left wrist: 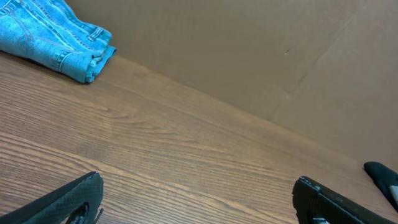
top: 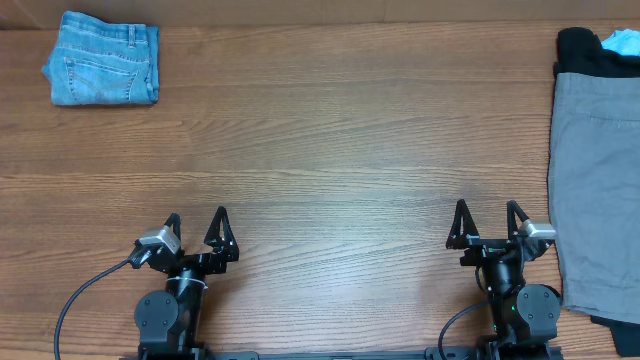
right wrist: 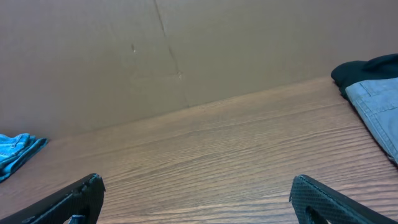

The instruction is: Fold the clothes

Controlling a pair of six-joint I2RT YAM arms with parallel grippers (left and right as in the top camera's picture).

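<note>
The grey clothes lie flat at the table's right edge, on top of a black garment. Their far left corner also shows in the right wrist view. My left gripper is open and empty near the front edge at the left; its fingers frame bare wood in the left wrist view. My right gripper is open and empty near the front edge, just left of the grey clothes, with bare wood between its fingers in the right wrist view.
Folded light-blue denim jeans sit at the far left corner and also show in the left wrist view. A light-blue cloth peeks out at the far right. A brown cardboard wall stands behind the table.
</note>
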